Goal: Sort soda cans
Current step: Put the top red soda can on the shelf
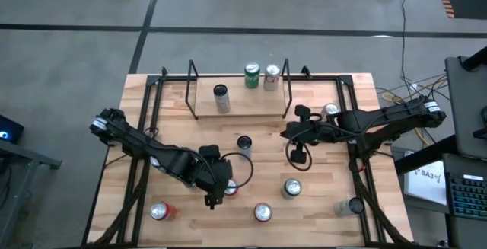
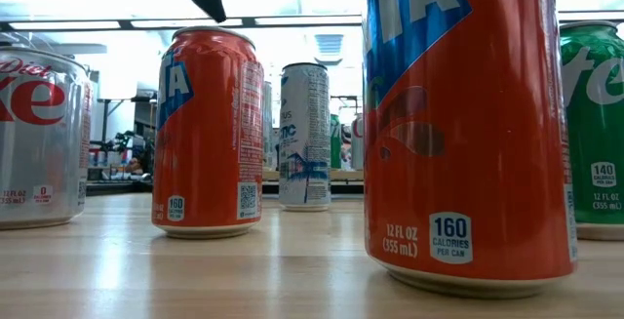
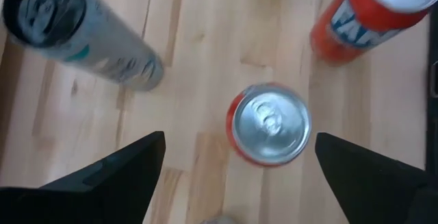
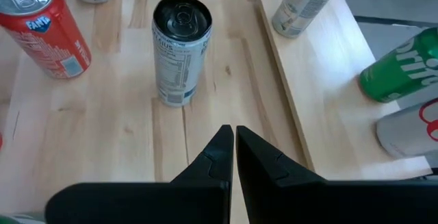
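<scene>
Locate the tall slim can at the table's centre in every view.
High: slim can at table centre.
Low: middle, behind the red cans.
Left wrist: upper left.
Right wrist: upper middle.
Landmark: the red can nearest it.

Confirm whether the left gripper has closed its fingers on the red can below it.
No. In the left wrist view the left gripper stands open, its fingers wide apart on either side of the red can, touching nothing.
</scene>
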